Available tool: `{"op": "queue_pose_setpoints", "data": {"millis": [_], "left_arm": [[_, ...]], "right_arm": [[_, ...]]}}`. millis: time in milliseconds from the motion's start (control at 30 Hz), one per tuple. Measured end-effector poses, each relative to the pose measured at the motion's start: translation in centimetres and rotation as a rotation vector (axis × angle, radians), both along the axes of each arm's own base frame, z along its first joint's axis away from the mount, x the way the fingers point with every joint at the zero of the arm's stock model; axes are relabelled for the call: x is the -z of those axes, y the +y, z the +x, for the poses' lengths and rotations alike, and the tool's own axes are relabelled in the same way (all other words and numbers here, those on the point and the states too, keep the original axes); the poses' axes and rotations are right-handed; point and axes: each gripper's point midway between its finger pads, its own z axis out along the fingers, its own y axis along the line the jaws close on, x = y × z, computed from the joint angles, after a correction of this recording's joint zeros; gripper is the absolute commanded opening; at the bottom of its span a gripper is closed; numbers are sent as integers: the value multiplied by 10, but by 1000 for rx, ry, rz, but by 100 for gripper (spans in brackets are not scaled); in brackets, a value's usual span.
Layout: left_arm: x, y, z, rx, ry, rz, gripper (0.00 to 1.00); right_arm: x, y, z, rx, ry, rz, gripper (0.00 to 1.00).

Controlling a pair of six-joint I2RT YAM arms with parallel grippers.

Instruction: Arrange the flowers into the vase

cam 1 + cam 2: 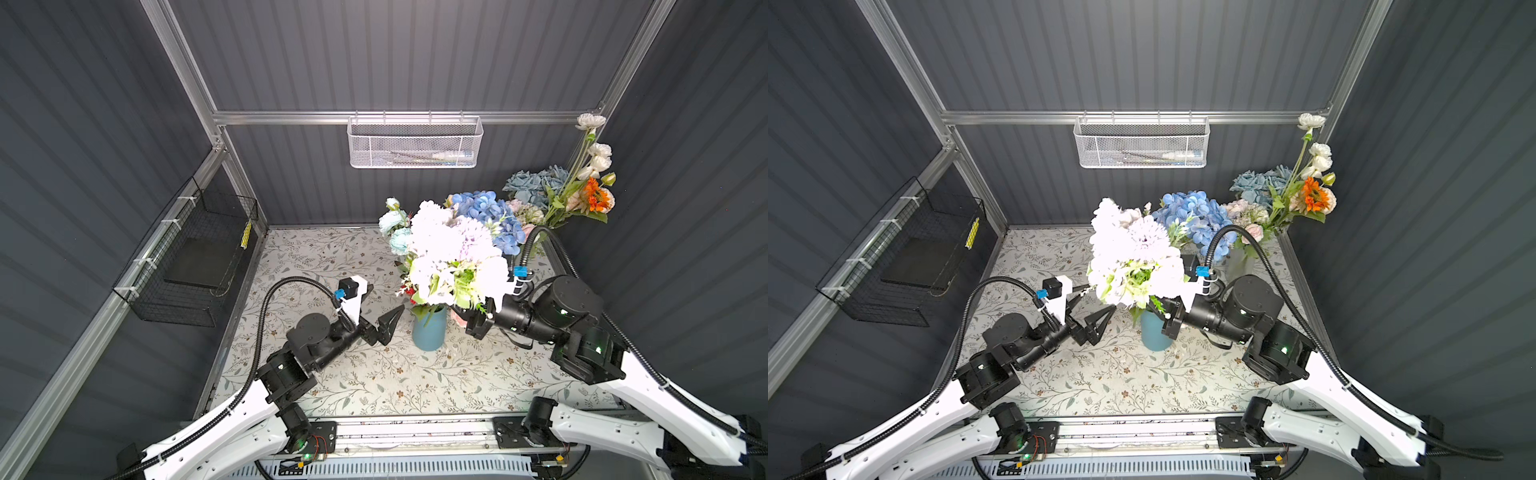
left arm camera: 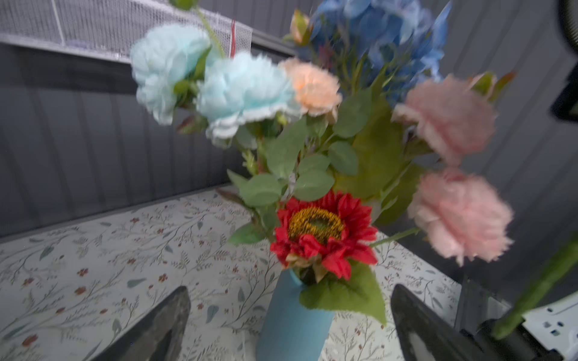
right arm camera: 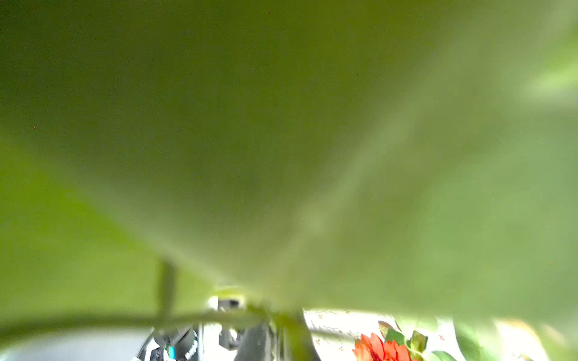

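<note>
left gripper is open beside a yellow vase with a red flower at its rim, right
No: the vase is blue, not yellow, as the left wrist view shows. The left gripper is open beside it, and a red flower sits at its rim.

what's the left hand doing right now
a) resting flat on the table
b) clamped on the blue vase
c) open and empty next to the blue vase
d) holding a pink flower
c: in a top view the left hand has its jaws spread wide with nothing between them, just left of the blue vase and apart from it.
</note>
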Motion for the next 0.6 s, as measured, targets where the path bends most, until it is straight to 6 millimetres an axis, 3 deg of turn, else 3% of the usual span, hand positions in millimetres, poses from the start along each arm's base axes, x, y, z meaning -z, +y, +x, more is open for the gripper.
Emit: {"op": "queue_pose_setpoints", "data": {"millis": [200,300,433,600], "left_arm": [[64,-28,13,39,123,153,100],[87,-43,16,77,163,191,100],[90,-55,20,106,147,180,100],[69,-67,30,104,77,124,100]], "right_arm": [[28,15,3,53,-69,-96,0],[46,15,10,101,-70,-145,0],[65,7,17,161,-67,-175,0],[71,-7,22,226,-101,-168,0]]}}
